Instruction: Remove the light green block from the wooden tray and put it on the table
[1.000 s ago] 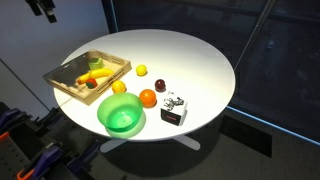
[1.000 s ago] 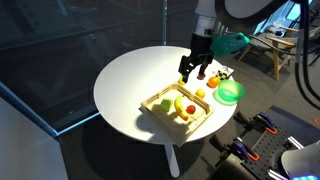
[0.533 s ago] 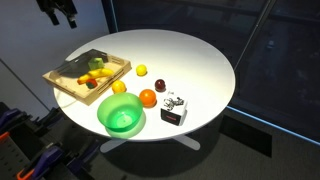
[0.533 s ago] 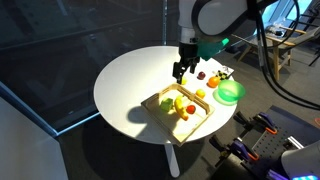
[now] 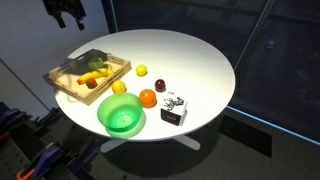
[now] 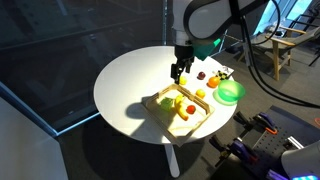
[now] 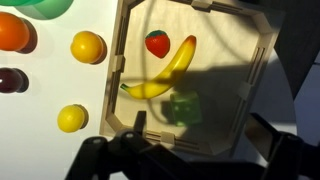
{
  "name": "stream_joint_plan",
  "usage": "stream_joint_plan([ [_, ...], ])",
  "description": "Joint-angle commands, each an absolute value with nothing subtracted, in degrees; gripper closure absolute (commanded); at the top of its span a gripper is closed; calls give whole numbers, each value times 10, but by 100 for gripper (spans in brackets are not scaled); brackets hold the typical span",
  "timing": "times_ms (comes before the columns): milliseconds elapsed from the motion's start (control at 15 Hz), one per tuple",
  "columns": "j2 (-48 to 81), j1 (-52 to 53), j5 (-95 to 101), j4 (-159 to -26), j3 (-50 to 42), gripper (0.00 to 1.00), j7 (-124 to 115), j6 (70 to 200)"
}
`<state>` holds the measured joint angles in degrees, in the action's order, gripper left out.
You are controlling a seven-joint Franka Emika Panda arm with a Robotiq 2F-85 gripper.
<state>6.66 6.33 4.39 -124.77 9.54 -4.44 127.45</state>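
Observation:
The light green block (image 7: pixel 182 107) lies in shadow in the wooden tray (image 7: pixel 258 60), just below a banana (image 7: pixel 165 75) and a strawberry (image 7: pixel 157 43). The tray also shows in both exterior views (image 5: pixel 62 88) (image 6: pixel 160 113), on the round white table (image 5: pixel 190 55) (image 6: pixel 125 80). My gripper (image 7: pixel 198 128) is open and empty. It hangs well above the tray in both exterior views (image 5: pixel 68 14) (image 6: pixel 178 71), with the block beyond its fingers in the wrist view. I can make out the block in the exterior views.
Beside the tray stand a large green bowl (image 5: pixel 121 117), an orange (image 5: pixel 148 97), two small yellow fruits (image 5: pixel 119 87) (image 5: pixel 141 70), a dark fruit (image 5: pixel 162 87) and a small black-and-white box (image 5: pixel 174 112). Much of the table's far half is bare white.
The gripper has moved sideways to above the tray. Its shadow now covers part of the tray. Nothing on the table has moved.

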Motion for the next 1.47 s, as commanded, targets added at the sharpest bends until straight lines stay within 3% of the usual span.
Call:
stream_joint_plan([
  [0, 67, 71, 43, -1247, 88, 0, -44, 1273],
  [667, 91, 73, 48, -1246, 87, 0, -39, 1290],
  [1400, 200, 79, 65, -1229, 79, 0, 7, 1420],
])
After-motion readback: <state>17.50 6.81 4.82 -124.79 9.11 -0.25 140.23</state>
